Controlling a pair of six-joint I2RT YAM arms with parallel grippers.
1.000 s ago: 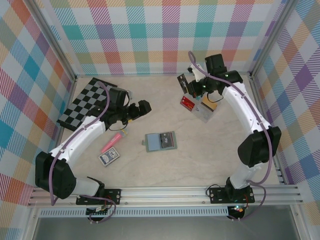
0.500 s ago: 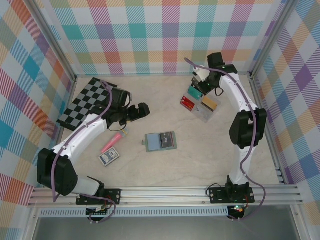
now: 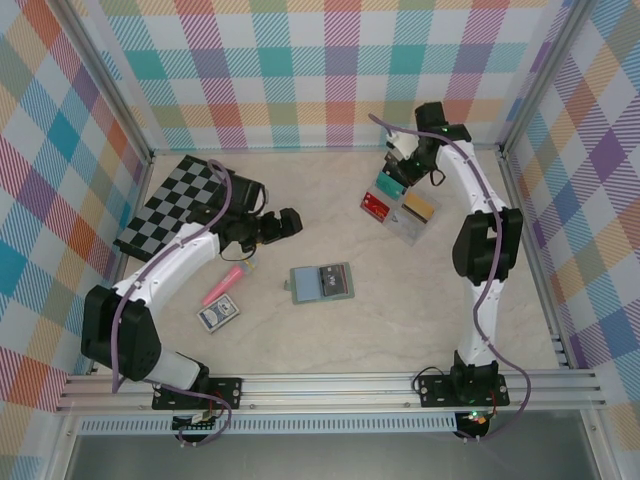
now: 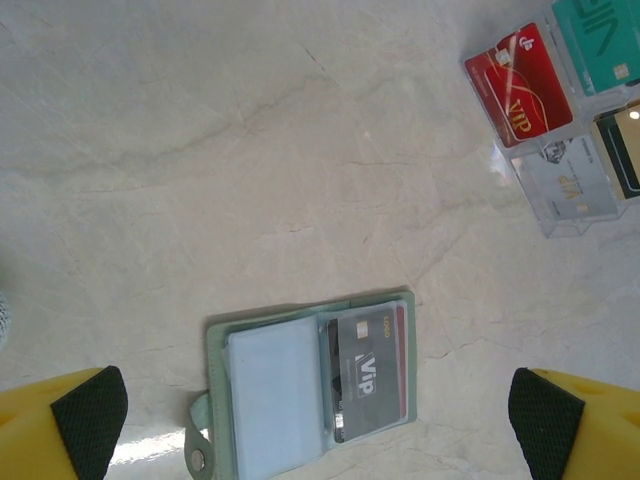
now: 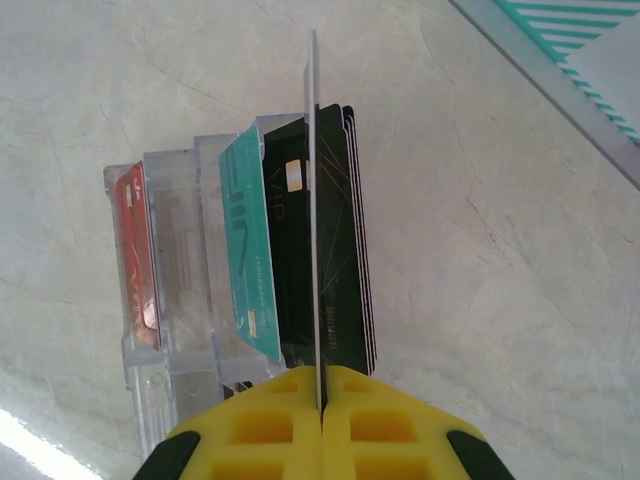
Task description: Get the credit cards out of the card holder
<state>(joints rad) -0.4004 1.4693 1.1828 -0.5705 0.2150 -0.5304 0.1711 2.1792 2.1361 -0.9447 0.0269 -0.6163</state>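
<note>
Card holder point(image 4: 268, 395): one, lying open and flat on the table. I count two cards in its right-hand pocket: a dark VIP card point(image 4: 365, 372) on top, and a red card point(image 4: 402, 358) behind it showing as an edge strip. The left pocket looks like blank pale sleeve.

Left gripper point(image 3: 288, 224): up and left of the card holder in the top view, looking down on it. Its fingers are spread wide, with black pads point(image 4: 90, 415) at either side of the wrist view, holding nothing and touching nothing.

Right gripper point(image 5: 322, 385): well beyond the card holder, up and right. The yellow fingers are pressed together, pinching one thin card point(image 5: 312, 190) upright. I see it edge-on as a pale edge, so I can't tell its face colour.

Clear tray point(image 4: 560, 226): one, up and right of the card holder and directly below the held card. From the left wrist I count four cards in it:
- red VIP card point(image 4: 518, 85)
- teal card point(image 4: 598, 40)
- silver card point(image 4: 570, 182)
- gold card point(image 4: 625, 150) with a dark edge, cut off by the frame

From the right wrist a small dark stack shows behind the teal card, with several edges, number unclear. The held card's lower edge sits among the dark cards.

Left of the card holder:
- one pink tube point(image 3: 225, 285)
- one blue playing-card pack point(image 3: 218, 316), just below the tube

Farther up and left is one checkered board point(image 3: 172, 205).
</note>
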